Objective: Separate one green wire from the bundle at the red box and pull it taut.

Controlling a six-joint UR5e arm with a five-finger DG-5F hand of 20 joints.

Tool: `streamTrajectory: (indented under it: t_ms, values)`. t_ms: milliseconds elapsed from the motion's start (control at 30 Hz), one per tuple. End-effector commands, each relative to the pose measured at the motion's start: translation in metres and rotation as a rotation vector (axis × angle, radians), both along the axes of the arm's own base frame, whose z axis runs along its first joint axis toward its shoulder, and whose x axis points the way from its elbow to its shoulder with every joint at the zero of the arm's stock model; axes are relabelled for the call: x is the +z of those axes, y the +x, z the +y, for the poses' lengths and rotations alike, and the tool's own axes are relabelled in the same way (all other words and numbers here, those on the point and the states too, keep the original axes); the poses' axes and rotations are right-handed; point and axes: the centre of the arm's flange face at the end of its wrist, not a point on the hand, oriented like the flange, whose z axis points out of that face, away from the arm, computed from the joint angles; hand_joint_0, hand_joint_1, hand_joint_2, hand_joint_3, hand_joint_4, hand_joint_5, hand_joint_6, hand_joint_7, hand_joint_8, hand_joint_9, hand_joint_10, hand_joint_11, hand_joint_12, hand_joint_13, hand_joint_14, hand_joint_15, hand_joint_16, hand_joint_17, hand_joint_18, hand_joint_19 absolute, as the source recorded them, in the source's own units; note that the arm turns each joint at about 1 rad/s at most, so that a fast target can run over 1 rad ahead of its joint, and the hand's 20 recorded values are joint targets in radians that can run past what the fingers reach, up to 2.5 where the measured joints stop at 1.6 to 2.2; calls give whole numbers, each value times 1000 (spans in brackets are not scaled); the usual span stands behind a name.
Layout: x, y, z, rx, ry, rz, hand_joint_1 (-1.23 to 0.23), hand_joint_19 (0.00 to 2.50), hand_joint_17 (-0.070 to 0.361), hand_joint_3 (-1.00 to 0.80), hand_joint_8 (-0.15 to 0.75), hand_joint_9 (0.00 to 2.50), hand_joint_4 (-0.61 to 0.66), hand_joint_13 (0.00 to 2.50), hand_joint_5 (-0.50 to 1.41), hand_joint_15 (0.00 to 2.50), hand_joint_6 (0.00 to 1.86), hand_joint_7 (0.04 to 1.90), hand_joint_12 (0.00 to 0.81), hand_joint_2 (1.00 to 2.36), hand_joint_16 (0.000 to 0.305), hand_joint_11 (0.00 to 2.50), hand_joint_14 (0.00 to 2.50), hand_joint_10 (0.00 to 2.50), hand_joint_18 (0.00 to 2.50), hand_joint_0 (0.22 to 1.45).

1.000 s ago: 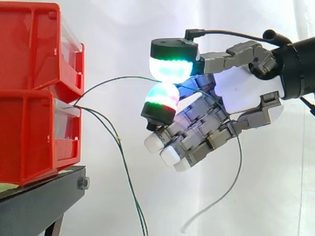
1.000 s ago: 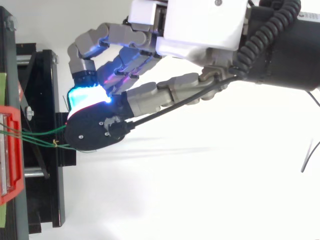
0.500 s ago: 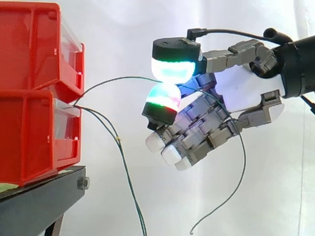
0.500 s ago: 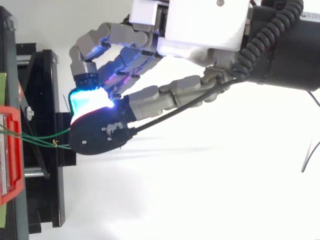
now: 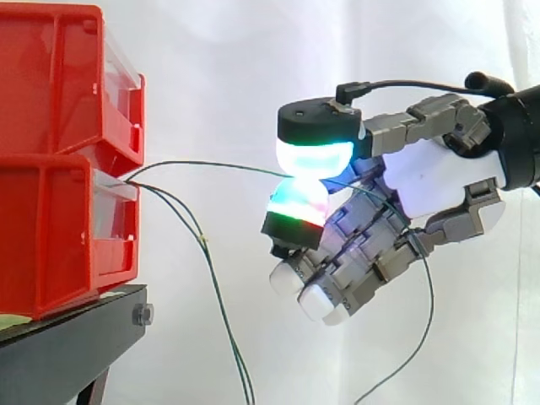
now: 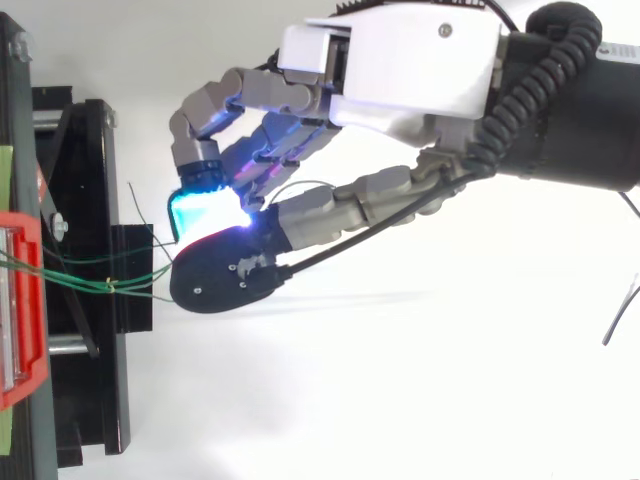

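Note:
Two stacked red bins (image 5: 59,160) stand at the left on a black stand (image 5: 76,346). Thin green wires come out at the seam between the bins (image 5: 126,180). One green wire (image 5: 211,166) runs almost straight from there to my hand (image 5: 422,181), pinched between two glowing pads (image 5: 314,156). Its free end trails down behind the hand (image 5: 426,295). The other green wires (image 5: 211,270) hang loosely downward. In the top view the hand (image 6: 400,70) sits right of the bin edge (image 6: 25,300), with the wires (image 6: 110,285) between them.
A white curtain fills the background. The black stand's frame (image 6: 90,300) lies under the wires in the top view. Open space lies below and to the right of the hand.
The hand has moved right, away from the bins, holding the wire. The pinched wire's arc has flattened into a nearly straight line.

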Motion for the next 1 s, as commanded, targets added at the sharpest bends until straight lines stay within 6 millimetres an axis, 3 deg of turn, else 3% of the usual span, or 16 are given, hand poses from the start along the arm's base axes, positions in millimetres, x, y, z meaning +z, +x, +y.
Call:
streamTrajectory:
  t_ms: [0,300,567,733,967]
  values:
    - [9,-5,0,-1,-2,0,-784,357,116,37,332,797,52,684,-179,232,845,1253,413,1022,51,280,7,7,540,622]
    - [10,-13,-3,-2,-2,45,-785,350,116,46,334,798,69,679,-178,233,845,1266,416,1021,52,276,7,7,537,620]
    - [-33,-20,-2,-10,25,67,-784,347,117,58,340,803,85,677,-177,239,847,1281,418,1021,52,279,7,7,536,620]
    - [-48,-19,0,-7,64,37,-784,348,117,58,338,801,87,675,-176,238,847,1281,419,1021,52,268,7,7,538,620]
    - [-54,-20,4,90,98,49,-784,349,117,59,339,795,88,675,-176,231,847,1280,421,1020,52,273,7,7,539,621]
